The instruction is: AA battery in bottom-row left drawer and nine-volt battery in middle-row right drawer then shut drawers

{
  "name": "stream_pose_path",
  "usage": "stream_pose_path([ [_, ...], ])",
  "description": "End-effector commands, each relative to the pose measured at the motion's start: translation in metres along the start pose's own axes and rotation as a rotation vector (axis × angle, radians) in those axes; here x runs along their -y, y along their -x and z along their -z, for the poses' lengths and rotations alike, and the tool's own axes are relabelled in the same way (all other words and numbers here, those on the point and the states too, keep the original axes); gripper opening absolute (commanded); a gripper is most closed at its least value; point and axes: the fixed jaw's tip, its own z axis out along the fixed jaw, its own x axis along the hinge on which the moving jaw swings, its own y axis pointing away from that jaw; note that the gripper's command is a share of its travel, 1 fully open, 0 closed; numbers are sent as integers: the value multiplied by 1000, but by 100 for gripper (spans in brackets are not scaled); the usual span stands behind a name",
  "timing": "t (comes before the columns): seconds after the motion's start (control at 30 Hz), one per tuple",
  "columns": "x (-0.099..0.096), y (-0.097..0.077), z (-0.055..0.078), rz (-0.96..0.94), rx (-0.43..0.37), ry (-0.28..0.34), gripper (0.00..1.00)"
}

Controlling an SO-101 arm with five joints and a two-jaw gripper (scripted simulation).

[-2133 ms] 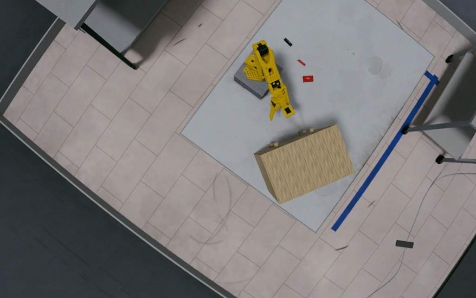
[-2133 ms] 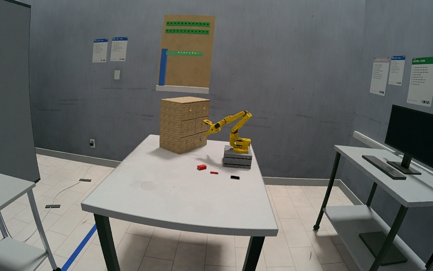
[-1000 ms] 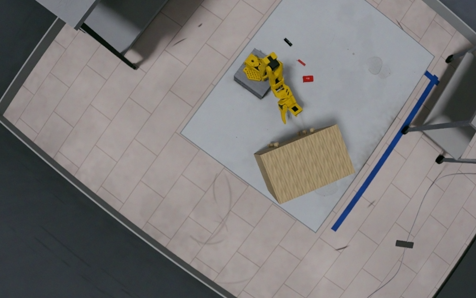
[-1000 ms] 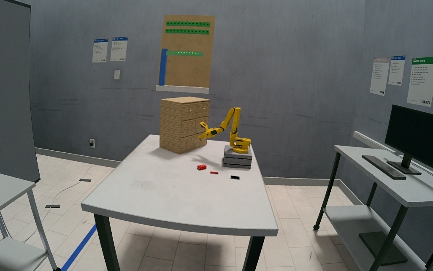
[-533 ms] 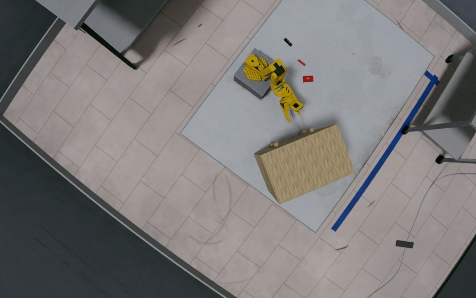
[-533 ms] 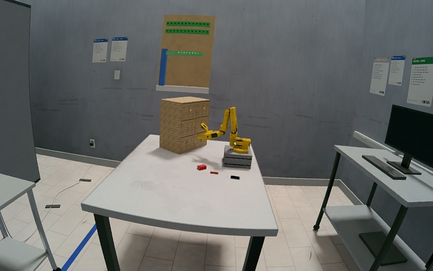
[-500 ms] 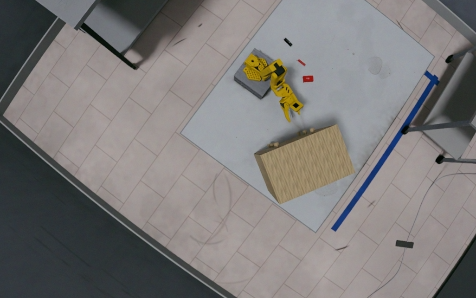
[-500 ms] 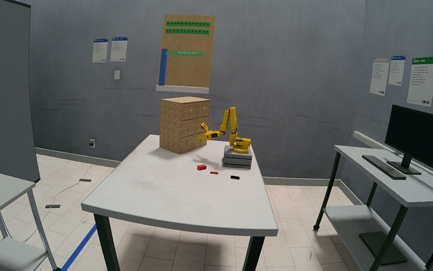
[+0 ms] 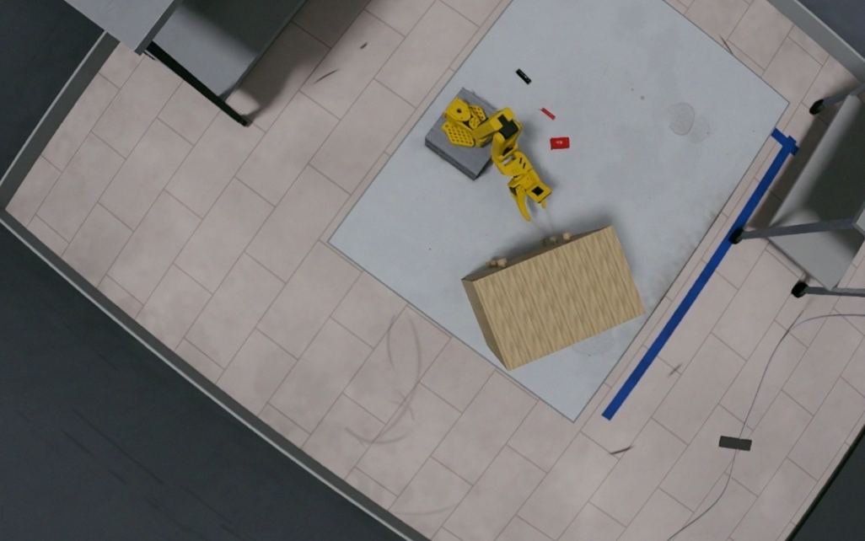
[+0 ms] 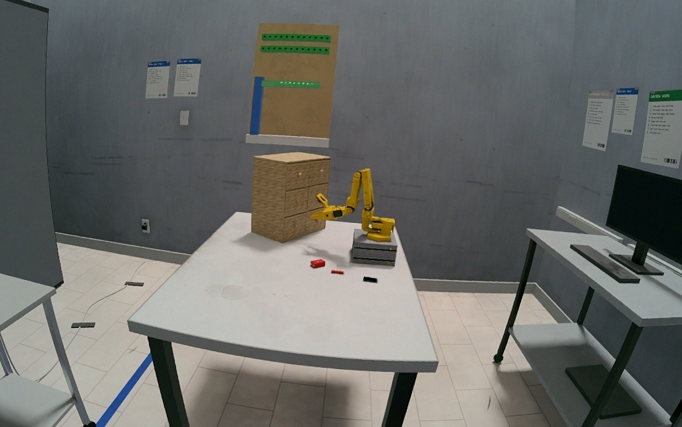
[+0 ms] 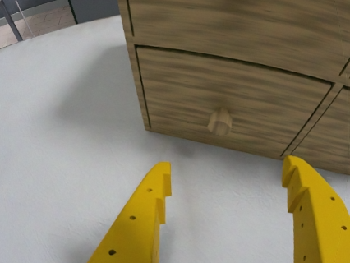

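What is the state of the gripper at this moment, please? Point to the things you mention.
Gripper point(image 9: 536, 211) point(image 10: 314, 206) point(image 11: 227, 177): open, holding nothing, in front of the wooden chest point(image 9: 558, 297) point(image 10: 268, 196) point(image 11: 234, 99).

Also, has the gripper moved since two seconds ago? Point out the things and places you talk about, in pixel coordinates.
Yes. In the top view the gripper point(image 9: 535, 212) point(image 10: 315, 206) point(image 11: 226, 177) has shifted rightward along the front of the chest point(image 9: 555, 297) point(image 10: 268, 196) point(image 11: 238, 25), which hasn't moved.
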Motion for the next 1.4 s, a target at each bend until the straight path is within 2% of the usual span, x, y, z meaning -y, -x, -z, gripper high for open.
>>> stream_pose_path([
  [0.0,-2,-4,1,-11,-16,7,25],
  [0.6,-2,-4,1,-11,-16,7,21],
  [0.8,4,-13,-25,-17,-16,-13,21],
  [1.0,10,-29,-48,-23,-16,-33,21],
  [1.37,10,-29,-48,-23,-16,-33,21],
])
